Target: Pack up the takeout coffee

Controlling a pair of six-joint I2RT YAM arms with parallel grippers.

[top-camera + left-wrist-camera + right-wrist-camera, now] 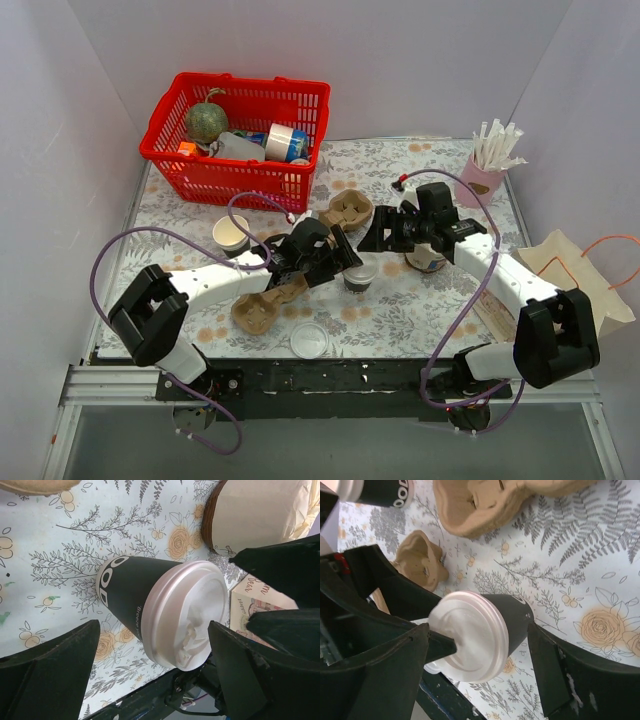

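Closest to the left wrist lens are that gripper's own fingers (50,675), black wedges at the picture's 7 and 5 o'clock. They are set wide, with the coffee (125,595) standing in the gap. The left gripper (154,625) holds nothing: you can see bare surface (60,560) between the 7 o'clock finger and the coffee. The other finger sits just beside the lid (190,615), and you cannot tell whether it touches. The right gripper (479,627) is equally wide and brackets the same coffee, gripping nothing.

From above, the coffee stands upright, long axis vertical, lid on top, a little toward 6 o'clock from the surface's middle. The left arm (220,280) comes at it from 8 o'clock and the right arm (500,270) from 4 o'clock. The two grippers nearly meet over it, so neither is clearly nearer.

What separates them is the destination. One carrier (265,305) lies at 8 o'clock of the coffee, just beside the left arm. A second carrier (350,210) lies at 12 o'clock. The bag (570,275) is well apart at 3 o'clock, on the right arm's side. You probably want only one gripper closing below the lid, with the other clear before any lift. Two at once risk tipping or crushing it.
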